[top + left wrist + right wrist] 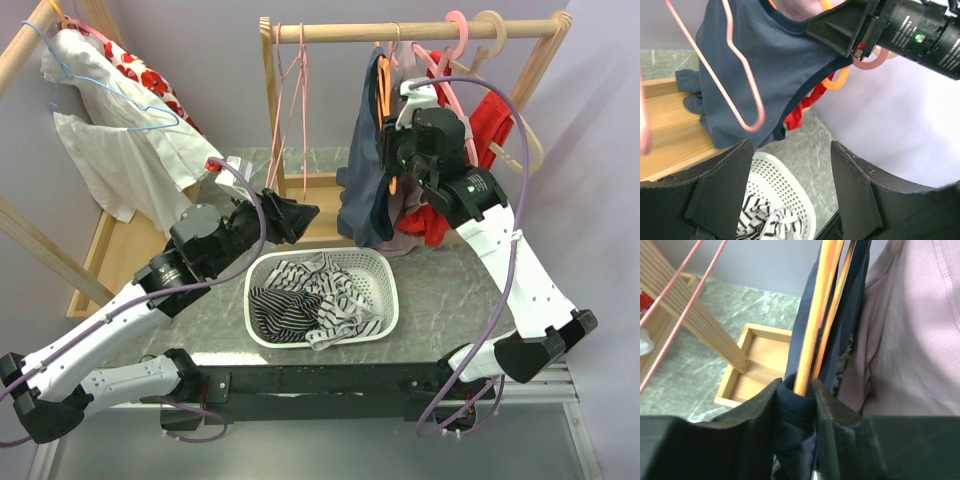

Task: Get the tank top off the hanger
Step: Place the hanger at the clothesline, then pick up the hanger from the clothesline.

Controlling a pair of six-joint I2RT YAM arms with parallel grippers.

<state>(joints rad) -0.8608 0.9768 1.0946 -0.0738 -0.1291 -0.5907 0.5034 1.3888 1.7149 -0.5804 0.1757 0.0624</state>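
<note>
A navy tank top (360, 190) hangs on an orange hanger (385, 90) from the wooden rail. My right gripper (395, 150) is up at its shoulder. In the right wrist view the right gripper (795, 385) is closing on a bunched navy strap (792, 410), where the orange hanger arm (815, 315) runs into the fabric. My left gripper (305, 215) hovers open over the table left of the garment, holding nothing. From the left wrist view, the left gripper (791, 147) faces the tank top (770, 60), and the right gripper's fingers (840, 30) are closing on its upper edge.
A white basket (390, 290) of striped clothes sits on the table below. Empty pink hangers (290, 100) hang left on the rail (330, 32). Pink (910, 330) and red (490, 120) garments hang beside the tank top. A white floral garment (110, 130) hangs far left.
</note>
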